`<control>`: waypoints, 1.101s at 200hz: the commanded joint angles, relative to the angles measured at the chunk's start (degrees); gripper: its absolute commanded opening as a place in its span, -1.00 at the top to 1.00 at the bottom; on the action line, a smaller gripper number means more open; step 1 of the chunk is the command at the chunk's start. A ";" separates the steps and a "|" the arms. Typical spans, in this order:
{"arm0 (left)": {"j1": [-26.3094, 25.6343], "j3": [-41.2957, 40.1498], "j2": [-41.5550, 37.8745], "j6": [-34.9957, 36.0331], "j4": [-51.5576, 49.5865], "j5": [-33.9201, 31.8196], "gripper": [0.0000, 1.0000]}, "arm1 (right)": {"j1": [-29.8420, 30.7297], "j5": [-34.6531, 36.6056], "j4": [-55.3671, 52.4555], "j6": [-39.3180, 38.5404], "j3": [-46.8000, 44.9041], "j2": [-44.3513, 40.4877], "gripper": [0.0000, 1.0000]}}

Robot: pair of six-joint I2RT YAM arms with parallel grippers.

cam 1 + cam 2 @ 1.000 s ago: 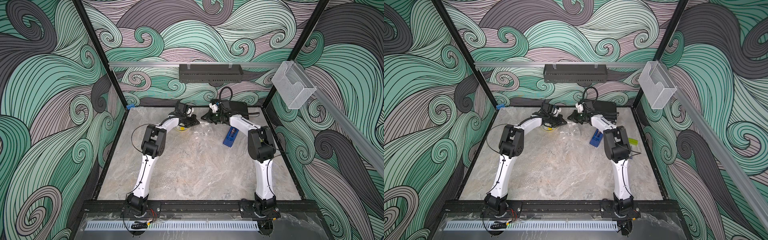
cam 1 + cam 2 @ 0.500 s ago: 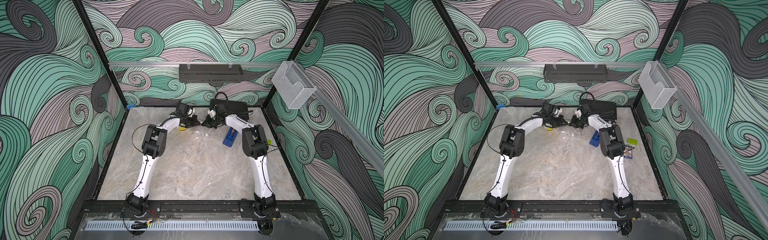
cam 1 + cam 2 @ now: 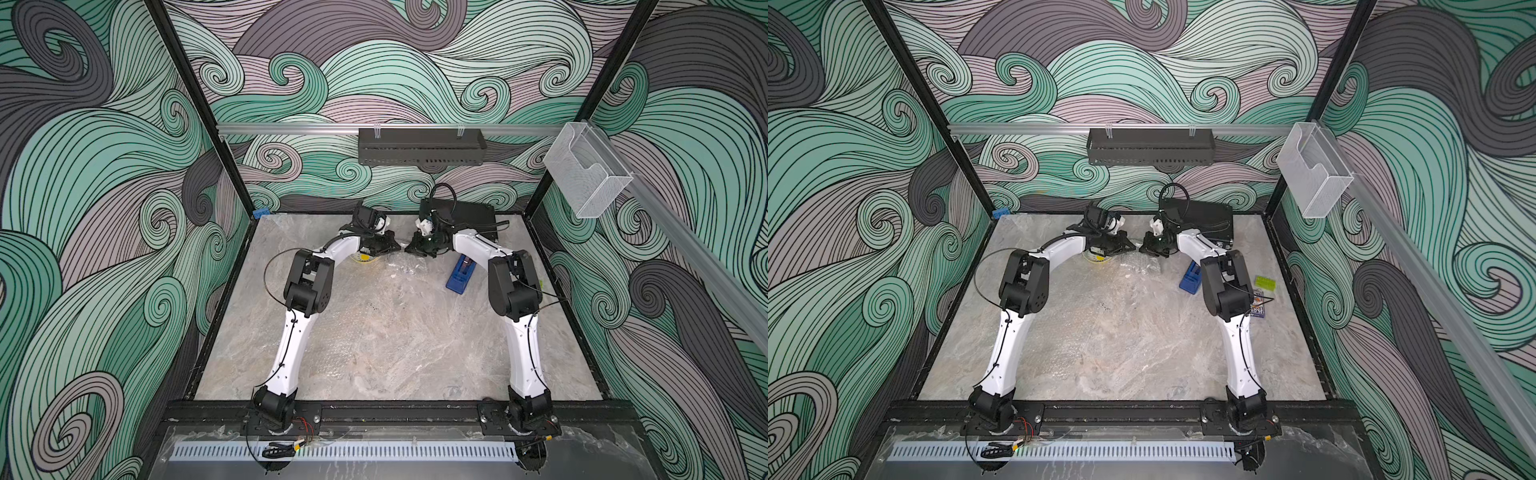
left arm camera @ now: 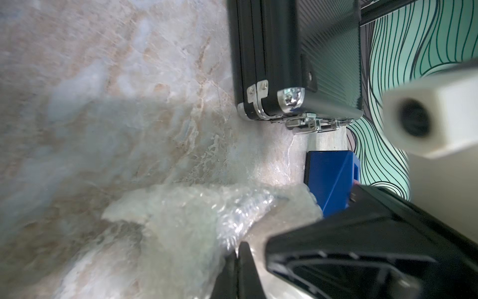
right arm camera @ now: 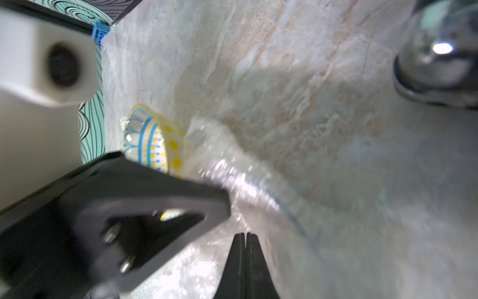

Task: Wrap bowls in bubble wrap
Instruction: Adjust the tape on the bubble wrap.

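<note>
Bowl (image 5: 152, 145), pale with teal-and-yellow pattern, sat far centre-left on the surface (image 3: 561, 374). Bubble wrap (image 4: 194, 207) lay crumpled just right of it, one fold lifted. Your left end effector (image 3: 397, 248) was closed, seemingly pinching that fold to draw it over; your right end effector (image 3: 409, 248) closed beside it, grip unclear.

black case (image 3: 469, 216), blue box (image 3: 459, 276), marble table (image 3: 457, 374)

place: robot lab cell; evidence: wave-print walls (image 3: 415, 62); marble-look tabletop (image 3: 395, 353); two arms (image 3: 291, 345) (image 3: 525, 353) bolted to rail (image 3: 395, 415)
</note>
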 commanded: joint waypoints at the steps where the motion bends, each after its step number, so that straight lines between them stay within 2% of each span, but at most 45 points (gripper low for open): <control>1: 0.03 0.68 1.06 1.14 -2.63 -1.89 1.00 | 0.16 -1.02 2.08 0.36 -0.87 -4.50 0.89; 33: 0.02 0.42 0.65 1.64 -3.12 -1.98 1.00 | 1.16 -4.14 3.47 2.22 2.69 0.32 0.90; 82: 0.11 -0.28 0.03 1.71 -3.20 -2.07 1.00 | 1.16 -1.40 0.11 1.30 6.41 6.39 0.90; 139: 0.54 -4.59 -5.89 2.79 -3.20 -5.43 1.00 | 0.78 0.25 -0.86 0.13 4.47 6.98 0.90; 165: 1.42 -7.97 -10.77 2.34 -2.86 -7.95 0.73 | 0.77 0.07 -0.85 -0.05 4.47 6.31 0.90; 183: 1.98 -9.92 -13.83 2.36 -2.95 -9.50 0.63 | 0.81 -0.15 -0.80 -0.16 4.25 6.00 0.90; 208: 2.42 -12.16 -17.11 2.77 -2.85 -10.24 0.50 | 0.77 -0.47 -0.78 -0.24 3.81 5.75 0.90; 220: 2.45 -13.16 -17.88 3.10 -1.61 -8.40 0.32 | 0.79 -0.48 -0.69 -0.27 3.73 5.65 0.90</control>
